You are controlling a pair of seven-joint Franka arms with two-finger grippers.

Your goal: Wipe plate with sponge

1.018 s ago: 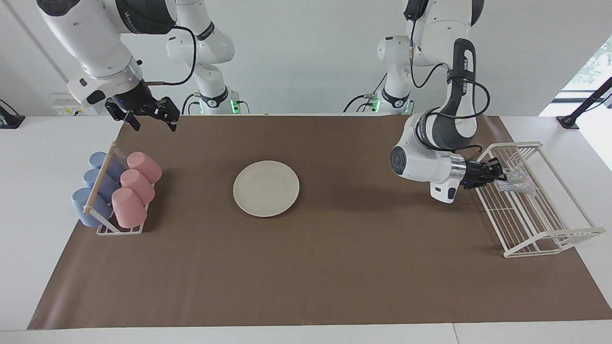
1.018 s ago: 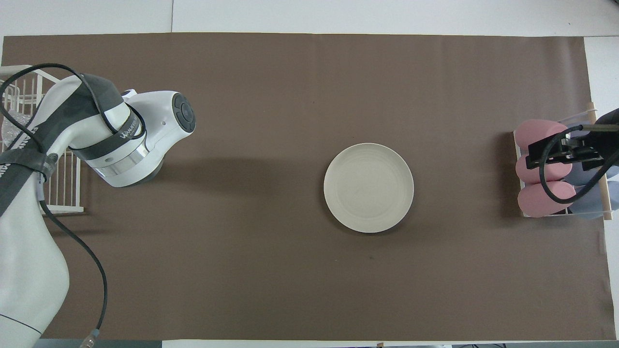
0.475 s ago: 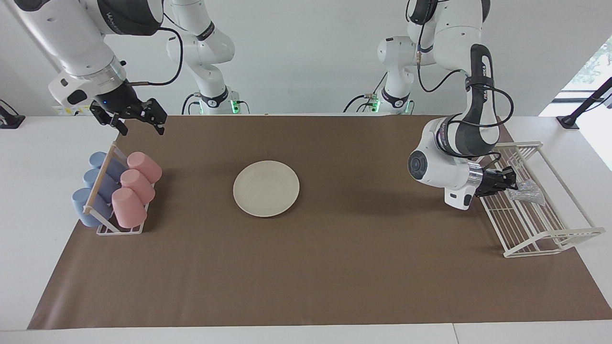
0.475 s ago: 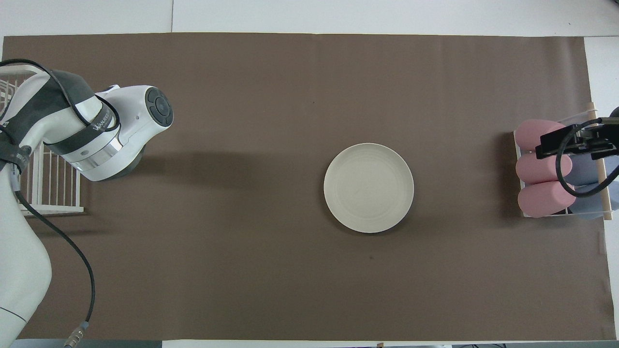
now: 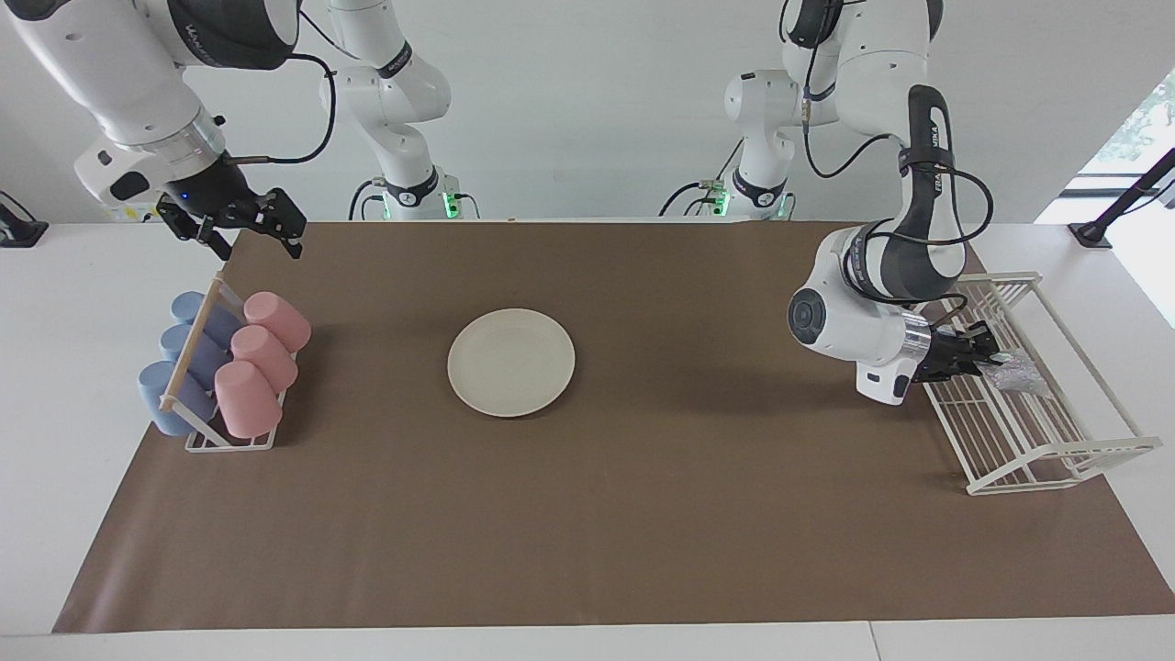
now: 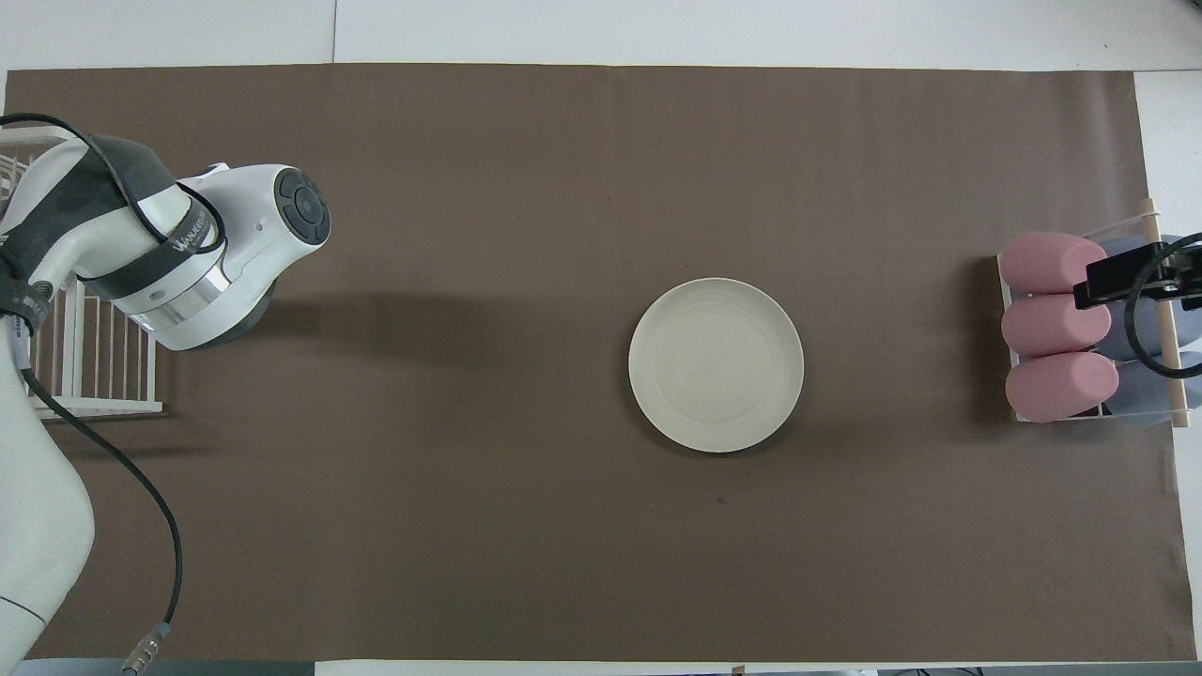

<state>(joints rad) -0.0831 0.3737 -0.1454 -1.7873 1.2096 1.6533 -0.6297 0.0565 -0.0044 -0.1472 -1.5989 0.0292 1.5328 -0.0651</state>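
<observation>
The plate (image 5: pixel 511 362) lies flat on the brown mat (image 5: pixel 643 514) near the middle of the bench (image 5: pixel 55 386), bare and untouched, well apart from both arms.

The sponge (image 5: pixel 1017 375) rests inside the white wire rack (image 5: pixel 1056 459) at the left arm's end of the bench, on the rack's floor in the half nearer to the robots. In the overhead view the arm covers it.

The left claw (image 5: pixel 982 356) reaches sideways into that rack, its fingertips right at the sponge's edge. Whether the fingers are spread or pressed together cannot be told from these views, nor whether they have any hold on the sponge.

The right claw (image 5: pixel 248 229) hangs in the air with its fingers spread and nothing between them, over the right arm's end of the bench. In the overhead view only part of it shows, over the cup rack (image 5: pixel 229 439).

That cup rack stands at the right arm's end of the bench and carries three pink cups (image 5: pixel 262 353) and three blue cups (image 5: pixel 179 353), lying on their sides in two rows against a wooden bar (image 5: pixel 193 344).
</observation>
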